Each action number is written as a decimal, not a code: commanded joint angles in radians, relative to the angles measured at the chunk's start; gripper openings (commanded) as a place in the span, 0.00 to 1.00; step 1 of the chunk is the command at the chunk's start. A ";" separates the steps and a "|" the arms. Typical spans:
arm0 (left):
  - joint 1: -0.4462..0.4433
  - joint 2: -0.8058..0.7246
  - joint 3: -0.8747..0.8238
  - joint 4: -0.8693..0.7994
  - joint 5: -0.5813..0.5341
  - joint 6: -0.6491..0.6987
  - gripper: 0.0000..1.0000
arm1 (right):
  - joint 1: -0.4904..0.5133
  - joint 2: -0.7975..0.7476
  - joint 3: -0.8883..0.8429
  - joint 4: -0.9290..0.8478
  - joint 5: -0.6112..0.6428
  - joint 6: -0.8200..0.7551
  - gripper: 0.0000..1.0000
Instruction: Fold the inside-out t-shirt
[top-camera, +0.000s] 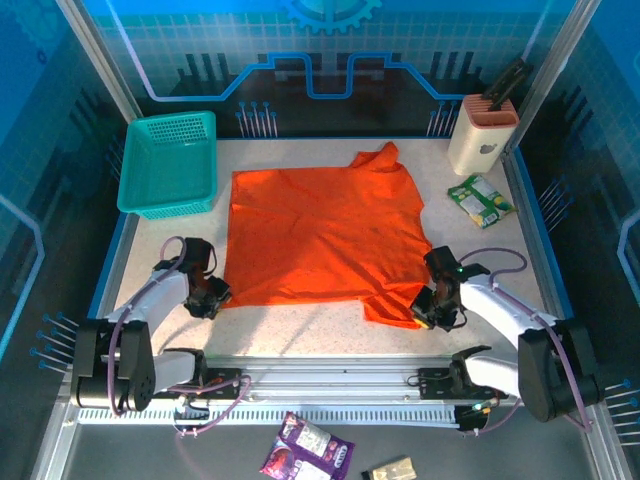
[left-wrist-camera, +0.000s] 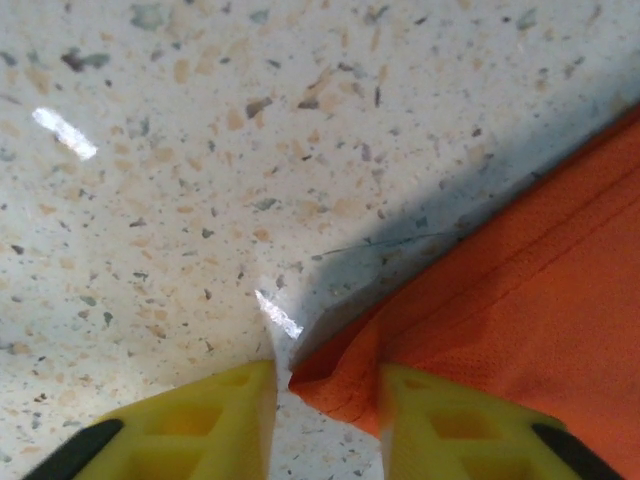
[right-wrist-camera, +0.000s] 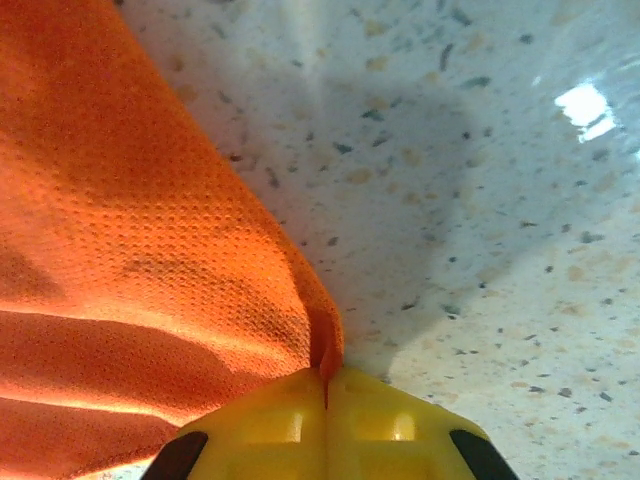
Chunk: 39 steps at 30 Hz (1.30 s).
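The right pincer (right-wrist-camera: 325, 378) is pressed together on a thin ridge of the inside-out t-shirt (right-wrist-camera: 150, 200), pinching only the very edge of the fabric at the garment's 5 o'clock corner. The left pincer (left-wrist-camera: 328, 405) stands spread. Its 2 yellow fingers (left-wrist-camera: 215, 420) straddle the 7 o'clock corner, whose tip lies on the worktop (left-wrist-camera: 200, 150) inside the gap and is not clamped.

That mismatch looks like the main hazard. If both arms rise now, only 1 corner goes up, the cloth drags diagonally and the fold comes out skewed. The corner tip sits close to 1 finger rather than centred, so a closing pinch may catch a single layer or nudge the tip out of reach. The right bite is shallow too. Thin, soft fabric held by its rim could slide free once the weight of the shirt pulls on it during a carry toward 12 o'clock.

From above, the shirt lies spread and wrinkled at the centre of the worktop, with a bunched part poking out at 12 o'clock and a flap hanging lower at 5 o'clock. Those uneven edges could leave a lopsided fold even with 2 good grips. A teal basket (top-camera: 168, 165) sits just beside the shirt at 10 o'clock and a snack packet (top-camera: 480, 200) lies near it at 2 o'clock, so a wide sweep of lifted cloth could brush either.
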 joint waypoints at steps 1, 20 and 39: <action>-0.005 0.011 -0.011 0.008 0.020 0.022 0.22 | -0.004 -0.043 -0.001 -0.003 -0.021 0.010 0.00; 0.006 -0.282 0.524 -0.160 -0.028 0.147 0.00 | -0.033 -0.453 0.572 -0.240 0.253 -0.238 0.00; 0.006 0.079 1.306 0.041 -0.079 0.297 0.00 | -0.059 0.093 1.524 0.152 0.467 -0.666 0.00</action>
